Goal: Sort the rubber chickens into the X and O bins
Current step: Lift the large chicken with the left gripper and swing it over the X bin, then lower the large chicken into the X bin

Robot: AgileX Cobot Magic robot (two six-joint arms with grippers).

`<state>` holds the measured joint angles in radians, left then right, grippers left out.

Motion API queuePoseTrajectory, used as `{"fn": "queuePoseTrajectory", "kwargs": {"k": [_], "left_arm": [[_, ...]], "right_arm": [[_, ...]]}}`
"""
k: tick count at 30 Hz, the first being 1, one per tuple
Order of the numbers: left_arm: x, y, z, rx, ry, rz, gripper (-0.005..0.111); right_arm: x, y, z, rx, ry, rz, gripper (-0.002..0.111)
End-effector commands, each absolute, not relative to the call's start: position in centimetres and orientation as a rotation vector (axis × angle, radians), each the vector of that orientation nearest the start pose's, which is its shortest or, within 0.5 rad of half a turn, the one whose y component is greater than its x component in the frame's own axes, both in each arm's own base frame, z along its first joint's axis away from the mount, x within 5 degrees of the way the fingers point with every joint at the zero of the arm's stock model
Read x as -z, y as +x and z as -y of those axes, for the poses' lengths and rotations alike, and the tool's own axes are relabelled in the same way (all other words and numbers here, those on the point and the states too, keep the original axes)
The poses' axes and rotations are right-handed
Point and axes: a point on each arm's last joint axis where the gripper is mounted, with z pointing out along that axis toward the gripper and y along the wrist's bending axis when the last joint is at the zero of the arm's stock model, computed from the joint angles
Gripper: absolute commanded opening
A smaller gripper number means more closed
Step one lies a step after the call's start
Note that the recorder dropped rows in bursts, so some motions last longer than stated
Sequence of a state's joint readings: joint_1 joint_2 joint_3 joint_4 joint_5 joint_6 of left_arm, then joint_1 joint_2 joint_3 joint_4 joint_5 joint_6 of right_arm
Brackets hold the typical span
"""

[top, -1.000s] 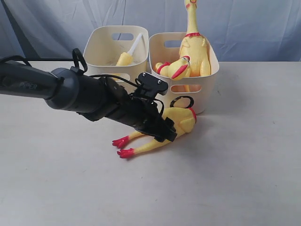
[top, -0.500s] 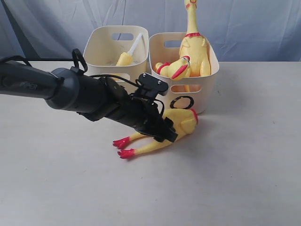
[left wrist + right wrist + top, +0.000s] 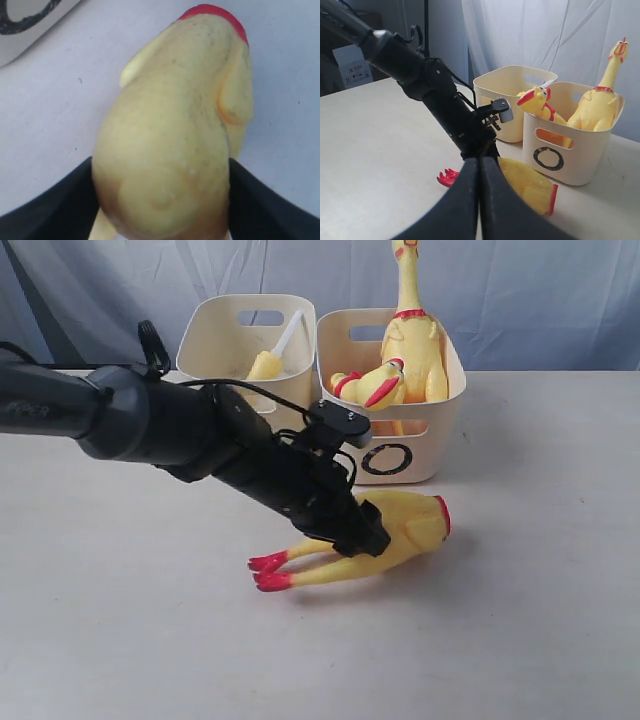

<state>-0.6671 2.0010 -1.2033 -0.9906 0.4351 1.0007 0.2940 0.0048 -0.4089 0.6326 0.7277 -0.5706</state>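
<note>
— Item one: what has shifted?
— The headless body (image 3: 415,525). It was at the foot of the O bin (image 3: 445,445); now it is out nearer the front of the table (image 3: 520,640), red neck end pointing away from the arm. The left pincer (image 3: 368,537) is clenched on it (both jaws pressed into the rubber). The O mark (image 3: 387,459) is now fully uncovered.
— Meaning?
— Picked up for sorting, I judge. It likely belongs in the other bin (image 3: 212,348), beside the head-and-neck piece (image 3: 268,362). The whole chickens (image 3: 412,335) sit in the O bin.
— Item two: unseen?
— The other bin's marking, since the arm covers its front. I cannot tell whether the feet are clear of the table. The right pincer (image 3: 479,195) is closed on nothing.
</note>
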Motion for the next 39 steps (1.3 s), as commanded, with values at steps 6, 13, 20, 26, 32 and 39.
{"fn": "queuePoseTrajectory", "kwargs": {"k": [6,13,20,26,32,39], "left_arm": [[-19.0,28.4,25.5,0.517,1.122,-2.458,0.000],[-23.9,27.4,21.9,0.183,1.056,-2.496,0.000],[-28.6,28.1,19.0,-0.099,0.808,-2.321,0.000],[-31.1,29.8,19.6,0.037,0.658,-2.053,0.000],[-32.6,33.0,16.9,0.273,0.389,-1.916,0.000],[-33.5,36.2,16.0,0.391,0.298,-1.795,0.000]], "right_arm": [[-28.9,0.0,-3.8,-0.510,-0.607,-1.605,0.000],[-28.9,0.0,-3.8,-0.509,-0.605,-1.603,0.000],[-28.9,0.0,-3.8,-0.509,-0.605,-1.603,0.000],[-28.9,0.0,-3.8,-0.509,-0.605,-1.603,0.000],[-28.9,0.0,-3.8,-0.510,-0.608,-1.606,0.000],[-28.9,0.0,-3.8,-0.510,-0.608,-1.606,0.000]]}}
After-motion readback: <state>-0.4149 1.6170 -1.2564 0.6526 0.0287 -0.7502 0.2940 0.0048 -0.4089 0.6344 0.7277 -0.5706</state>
